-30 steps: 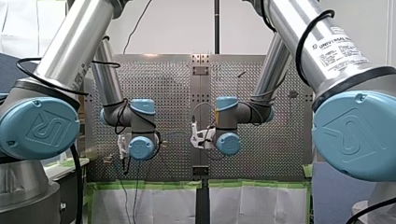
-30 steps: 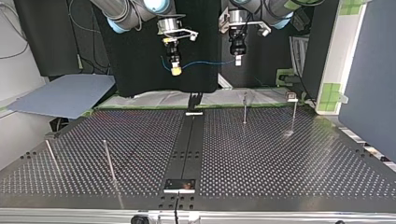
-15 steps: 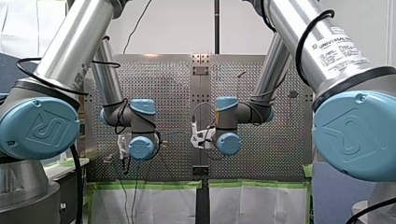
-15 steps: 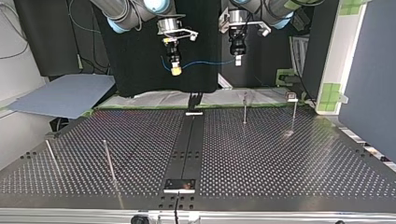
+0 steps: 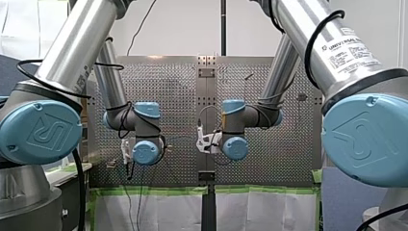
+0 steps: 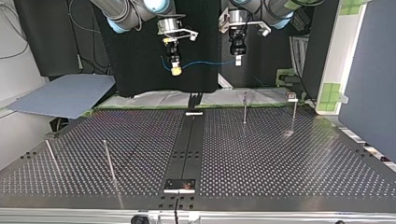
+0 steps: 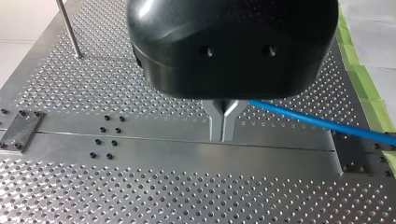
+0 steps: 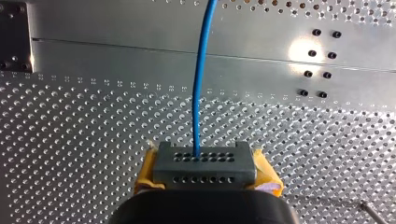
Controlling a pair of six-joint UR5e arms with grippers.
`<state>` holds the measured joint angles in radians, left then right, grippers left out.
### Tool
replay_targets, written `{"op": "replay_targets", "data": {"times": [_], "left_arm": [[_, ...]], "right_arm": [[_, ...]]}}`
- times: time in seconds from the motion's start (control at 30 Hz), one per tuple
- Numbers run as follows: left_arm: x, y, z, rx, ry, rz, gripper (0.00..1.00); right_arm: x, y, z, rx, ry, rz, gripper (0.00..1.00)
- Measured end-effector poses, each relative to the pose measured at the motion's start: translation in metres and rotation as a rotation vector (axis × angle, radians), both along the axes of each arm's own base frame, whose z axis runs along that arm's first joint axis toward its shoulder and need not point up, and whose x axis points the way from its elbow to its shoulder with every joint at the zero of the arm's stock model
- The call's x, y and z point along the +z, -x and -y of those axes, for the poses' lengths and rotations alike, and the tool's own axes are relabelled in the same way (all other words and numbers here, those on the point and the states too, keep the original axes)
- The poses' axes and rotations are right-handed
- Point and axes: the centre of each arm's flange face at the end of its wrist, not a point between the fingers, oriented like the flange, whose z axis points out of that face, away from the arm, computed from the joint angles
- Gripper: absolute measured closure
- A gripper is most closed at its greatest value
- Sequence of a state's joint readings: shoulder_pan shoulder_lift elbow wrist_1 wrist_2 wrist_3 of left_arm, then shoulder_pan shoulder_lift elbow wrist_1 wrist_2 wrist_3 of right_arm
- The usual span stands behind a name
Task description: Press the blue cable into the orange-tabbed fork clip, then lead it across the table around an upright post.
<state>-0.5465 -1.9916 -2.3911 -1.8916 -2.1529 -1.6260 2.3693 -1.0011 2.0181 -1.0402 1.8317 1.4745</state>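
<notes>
In the top view the blue cable (image 6: 205, 62) hangs in the air between both grippers, above the table's far edge. My right gripper (image 6: 175, 70), at that view's left, is shut with its yellow pads on a grey perforated block (image 8: 204, 165); the cable (image 8: 200, 79) leaves this block straight ahead. My left gripper (image 6: 237, 59) has its metal fingers (image 7: 224, 123) pressed together, and the cable (image 7: 317, 122) comes out from between them sideways. Upright posts (image 6: 244, 108) (image 6: 294, 114) stand on the perforated table (image 6: 280, 158). I cannot make out an orange-tabbed clip.
Two more thin posts (image 6: 108, 161) (image 6: 51, 156) stand at the top view's near left. A dark centre rail (image 6: 187, 144) with small plates runs across the table. Green tape (image 7: 362, 77) and white sheeting line the edge under the arms.
</notes>
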Motion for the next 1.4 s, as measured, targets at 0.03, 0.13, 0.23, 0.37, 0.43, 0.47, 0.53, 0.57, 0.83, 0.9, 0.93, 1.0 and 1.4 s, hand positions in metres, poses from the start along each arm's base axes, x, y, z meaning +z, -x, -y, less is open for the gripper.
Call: {"op": "replay_targets", "data": {"times": [0.03, 0.13, 0.23, 0.37, 0.43, 0.47, 0.53, 0.57, 0.83, 0.9, 0.93, 1.0, 1.4], "left_arm": [[0.0, 0.0, 0.0, 0.0, 0.0, 0.0, 1.0], [0.0, 0.0, 0.0, 0.0, 0.0, 0.0, 1.0], [0.0, 0.0, 0.0, 0.0, 0.0, 0.0, 1.0], [0.0, 0.0, 0.0, 0.0, 0.0, 0.0, 1.0], [0.0, 0.0, 0.0, 0.0, 0.0, 0.0, 1.0], [0.0, 0.0, 0.0, 0.0, 0.0, 0.0, 1.0], [0.0, 0.0, 0.0, 0.0, 0.0, 0.0, 1.0], [0.0, 0.0, 0.0, 0.0, 0.0, 0.0, 1.0], [0.0, 0.0, 0.0, 0.001, 0.001, 0.001, 1.0], [0.0, 0.0, 0.0, 0.001, 0.001, 0.001, 1.0], [0.0, 0.0, 0.0, 0.001, 0.001, 0.001, 1.0], [0.0, 0.0, 0.0, 0.002, 0.001, 0.001, 1.0], [0.0, 0.0, 0.0, 0.001, 0.001, 0.001, 1.0]], "right_arm": [[0.0, 0.0, 0.0, 0.0, 0.0, 0.0, 1.0], [0.0, 0.0, 0.0, 0.0, 0.0, 0.0, 1.0], [0.0, 0.0, 0.0, 0.0, 0.0, 0.0, 1.0], [0.0, 0.0, 0.0, 0.0, 0.0, 0.0, 1.0], [0.0, 0.0, 0.0, 0.0, 0.0, 0.0, 1.0], [0.0, 0.0, 0.0, 0.0, 0.0, 0.0, 1.0], [0.0, 0.0, 0.0, 0.0, 0.0, 0.0, 1.0], [0.0, 0.0, 0.0, 0.0, 0.0, 0.0, 1.0], [-0.012, 0.005, -0.002, -0.008, -0.022, -0.026, 1.0], [-0.023, 0.008, -0.004, -0.01, -0.039, -0.045, 1.0], [-0.028, 0.009, -0.005, -0.011, -0.045, -0.052, 1.0], [-0.038, 0.011, -0.006, -0.012, -0.06, -0.067, 1.0], [-0.069, 0.017, -0.012, -0.012, -0.102, -0.111, 1.0]]}}
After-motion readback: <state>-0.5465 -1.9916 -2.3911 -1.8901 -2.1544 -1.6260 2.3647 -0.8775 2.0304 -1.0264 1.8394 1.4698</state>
